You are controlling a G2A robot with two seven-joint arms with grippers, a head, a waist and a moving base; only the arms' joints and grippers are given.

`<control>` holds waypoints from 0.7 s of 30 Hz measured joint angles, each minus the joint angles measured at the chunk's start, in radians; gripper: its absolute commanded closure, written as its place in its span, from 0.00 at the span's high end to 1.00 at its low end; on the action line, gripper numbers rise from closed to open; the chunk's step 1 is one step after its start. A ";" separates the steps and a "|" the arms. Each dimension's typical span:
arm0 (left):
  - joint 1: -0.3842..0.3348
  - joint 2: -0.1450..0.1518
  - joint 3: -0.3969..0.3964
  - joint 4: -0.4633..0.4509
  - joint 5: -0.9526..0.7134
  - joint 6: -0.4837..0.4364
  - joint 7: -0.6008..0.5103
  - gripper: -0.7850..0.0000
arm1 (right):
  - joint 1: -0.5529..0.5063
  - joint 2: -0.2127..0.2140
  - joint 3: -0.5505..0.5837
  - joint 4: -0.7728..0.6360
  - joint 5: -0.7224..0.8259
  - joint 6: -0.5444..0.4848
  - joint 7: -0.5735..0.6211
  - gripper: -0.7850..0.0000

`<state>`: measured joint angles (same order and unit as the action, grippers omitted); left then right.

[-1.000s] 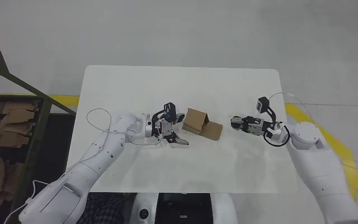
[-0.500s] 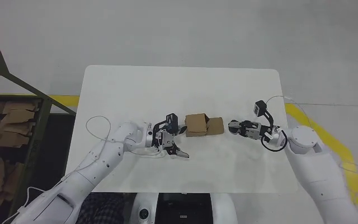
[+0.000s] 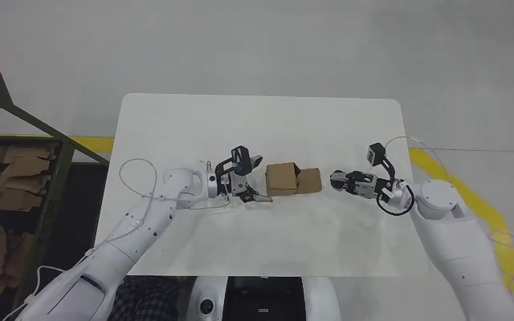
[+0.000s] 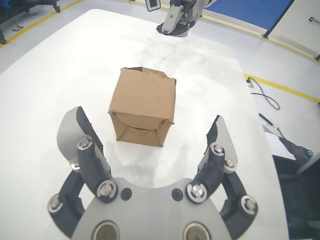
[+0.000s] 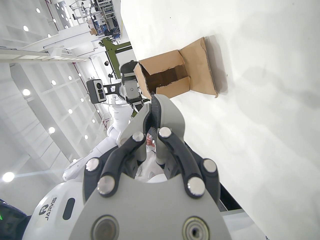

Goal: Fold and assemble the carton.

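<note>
Now the carton [image 3: 293, 178] lies sideways on the table [image 3: 241, 128] (flaps open toward the right gripper [image 3: 336, 178], pressed together and empty), with the left gripper [image 3: 257, 195] spread just beside it. Closing those flaps looks next, probably needing a brace.

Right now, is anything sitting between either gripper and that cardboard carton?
Nothing visible. The carton lies on the table, with the open left gripper on one side and the shut right gripper on the other. Only bare table separates each from it.

No legible txt on carton [image 4: 142, 96]. Small logo [image 4: 313, 20] on back wall [image 4: 308, 3], edge-cropped, prob. unreadable.
</note>
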<state>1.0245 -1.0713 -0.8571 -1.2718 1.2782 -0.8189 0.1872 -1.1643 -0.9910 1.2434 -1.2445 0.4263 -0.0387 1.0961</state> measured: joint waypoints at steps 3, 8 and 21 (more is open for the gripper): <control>-0.023 -0.012 0.024 0.049 0.040 0.011 0.045 1.00 | 0.001 0.001 0.004 0.012 0.003 -0.004 0.004 0.00; -0.064 -0.036 0.067 0.116 0.065 0.010 0.104 1.00 | 0.000 0.002 0.011 0.024 0.010 -0.009 0.008 0.00; -0.132 -0.084 0.138 0.217 0.096 -0.004 0.170 1.00 | 0.004 0.000 0.008 0.041 0.017 -0.015 0.011 0.00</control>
<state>0.8928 -1.1550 -0.7193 -1.0544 1.3741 -0.8225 0.3576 -1.1600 -0.9912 1.2513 -1.2031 0.4436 -0.0534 1.1069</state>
